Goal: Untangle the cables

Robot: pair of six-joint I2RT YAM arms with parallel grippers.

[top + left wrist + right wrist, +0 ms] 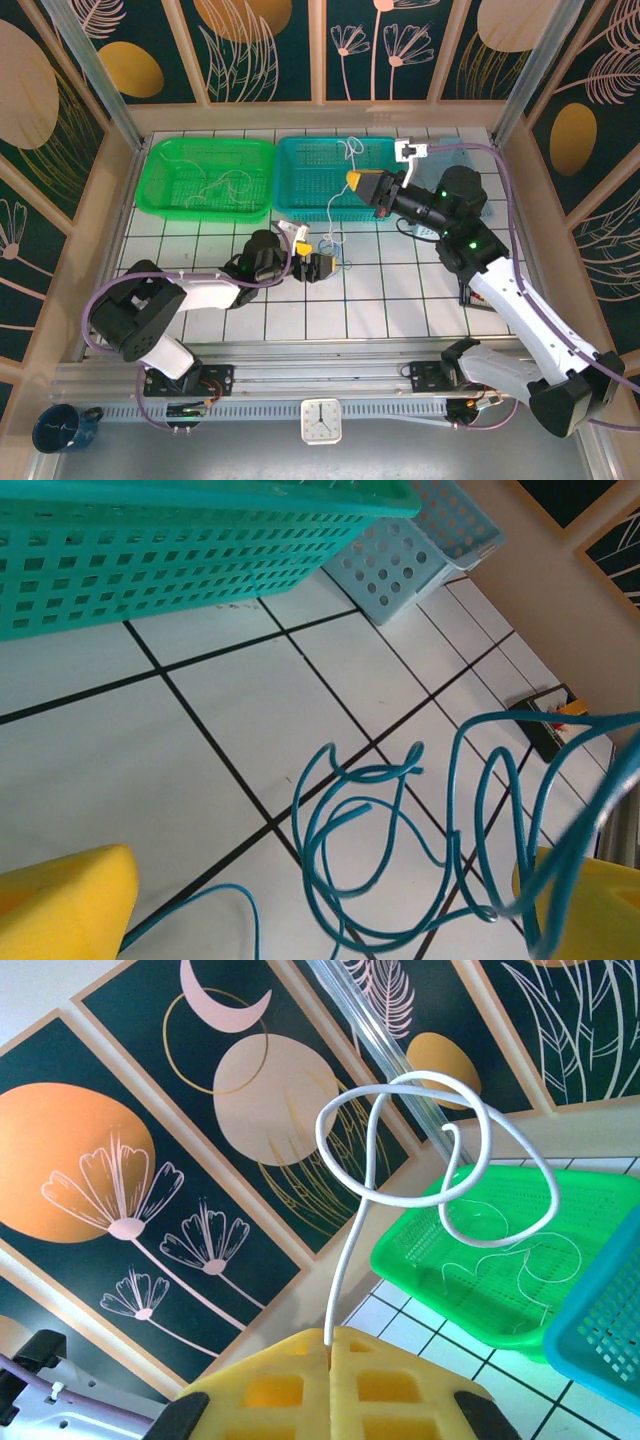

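A white cable [345, 1260] rises from between the pressed-together yellow pads of my right gripper [330, 1345], which is shut on it, and curls into loops above. In the top view my right gripper [353, 181] hovers over the teal basket [300, 150], and the white cable [331, 212] hangs down toward the table. A blue cable [400, 865] lies coiled on the white tiles between the yellow pads [60, 905] of my left gripper [330, 925], which is open around it without touching. In the top view my left gripper [308, 250] sits low in front of the teal basket.
A green basket [165, 160] at the back left holds thin cream cables [225, 186]. A pale blue perforated basket [400, 560] stands right of the teal basket [200, 550]. A small dark object [550, 728] lies on the tiles to the right. Walls enclose the table.
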